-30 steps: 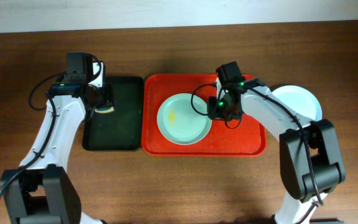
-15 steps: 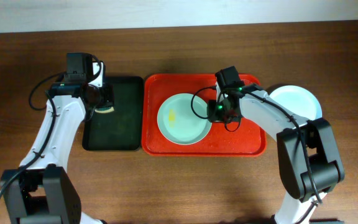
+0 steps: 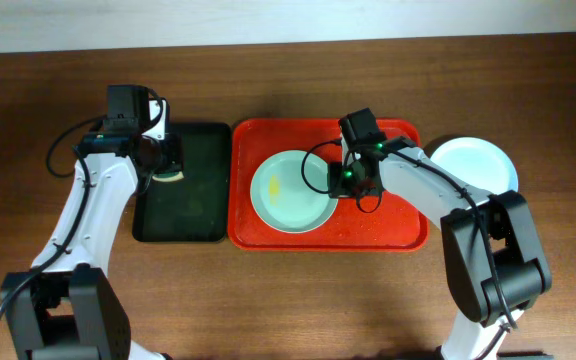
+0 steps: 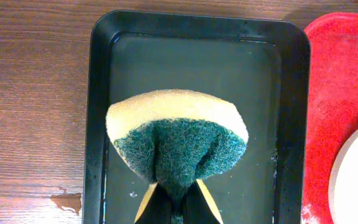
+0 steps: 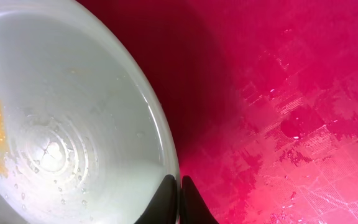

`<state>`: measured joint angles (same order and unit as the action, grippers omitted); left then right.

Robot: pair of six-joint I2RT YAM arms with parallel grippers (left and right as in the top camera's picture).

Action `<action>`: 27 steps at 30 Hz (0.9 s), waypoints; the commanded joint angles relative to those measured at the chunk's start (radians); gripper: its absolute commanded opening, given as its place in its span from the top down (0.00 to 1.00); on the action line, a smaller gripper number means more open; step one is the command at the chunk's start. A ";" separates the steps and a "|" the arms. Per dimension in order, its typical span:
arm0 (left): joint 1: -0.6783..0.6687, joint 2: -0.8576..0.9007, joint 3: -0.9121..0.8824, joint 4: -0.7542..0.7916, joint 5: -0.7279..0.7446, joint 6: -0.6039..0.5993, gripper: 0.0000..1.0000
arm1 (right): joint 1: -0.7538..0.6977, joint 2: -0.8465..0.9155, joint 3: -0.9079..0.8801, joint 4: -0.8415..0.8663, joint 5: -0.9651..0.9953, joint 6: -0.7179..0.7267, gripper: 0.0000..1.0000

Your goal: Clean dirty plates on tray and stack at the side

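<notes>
**Operator:** What's in the red tray [image 3: 398,232]?

**Spotter:** One plate, the mint plate [image 3: 288,195]. It lies flat in the tray's 9 o'clock half. It has a yellow smear [image 3: 274,186] toward its own 9 o'clock side. Your right wrist view shows beads of water on its floor. The bare tray floor at 3 o'clock looks wet too.

**Operator:** And my right claw?

**Spotter:** Your right claw [image 5: 179,182] is at the plate's 3 o'clock edge. Its fingers are drawn almost together with the rim running in between them, so it has the plate pinched by the rim.

**Operator:** The black tray [image 4: 98,124]?

**Spotter:** It sits on the desk [image 3: 288,300] just beside the red tray, at that tray's 9 o'clock. Its floor has a wet sheen and a few droplets. Your left claw [image 4: 174,193] hangs over its 12 o'clock half, squeezed tight on a sponge [image 4: 178,140]. The sponge is yellow with a green scouring face and is folded by the grip. It is held clear of the tray floor.

**Operator:** Any plates outside the trays?

**Spotter:** A pale plate [image 3: 483,165] rests on the desk just off the red tray's 3 o'clock end, partly under your right arm. From above you cannot tell whether it is one plate or a stack.
</notes>
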<state>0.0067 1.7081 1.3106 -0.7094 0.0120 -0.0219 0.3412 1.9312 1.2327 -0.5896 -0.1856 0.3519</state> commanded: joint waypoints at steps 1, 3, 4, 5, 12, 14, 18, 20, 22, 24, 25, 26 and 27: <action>-0.004 0.003 -0.003 0.006 0.012 0.015 1.00 | 0.007 0.008 -0.024 0.004 0.014 -0.003 0.96; -0.004 0.004 -0.003 0.006 0.047 0.016 1.00 | 0.007 0.008 -0.024 0.003 0.014 -0.003 0.96; -0.005 0.005 -0.003 0.006 0.077 0.015 1.00 | 0.007 0.008 -0.024 0.003 0.014 -0.003 0.96; -0.009 0.009 -0.003 0.007 0.098 0.016 1.00 | 0.007 0.008 -0.024 0.004 0.014 -0.002 0.96; -0.089 0.016 0.030 -0.048 0.053 0.015 1.00 | 0.007 0.008 -0.060 0.021 0.020 0.182 0.96; -0.122 0.016 0.064 -0.094 0.013 0.008 1.00 | 0.008 0.008 -0.066 0.019 0.013 0.204 0.96; -0.151 0.030 0.134 -0.157 0.010 0.008 1.00 | 0.024 0.008 -0.066 0.015 0.014 0.225 0.96; -0.150 0.053 0.183 -0.193 0.009 -0.005 1.00 | 0.037 0.008 -0.066 0.015 0.021 0.225 0.96; -0.150 0.063 0.207 -0.198 0.011 -0.018 1.00 | 0.050 0.008 -0.066 0.018 0.041 0.224 0.96; -0.155 0.064 0.219 -0.197 0.034 -0.018 1.00 | 0.052 0.005 -0.066 0.022 0.051 0.221 0.96; -0.159 0.064 0.222 -0.194 0.064 -0.018 1.00 | 0.051 0.002 -0.064 0.021 0.047 0.221 0.96; -0.164 0.064 0.222 -0.188 0.101 -0.019 1.00 | 0.051 -0.001 -0.064 0.021 0.047 0.222 0.96; -0.167 0.065 0.222 -0.185 0.120 -0.019 1.00 | 0.051 -0.005 -0.064 0.021 0.047 0.222 0.96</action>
<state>-0.1459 1.7584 1.5017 -0.9009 0.0498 -0.0265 0.3817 1.9232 1.1999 -0.5560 -0.1658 0.5686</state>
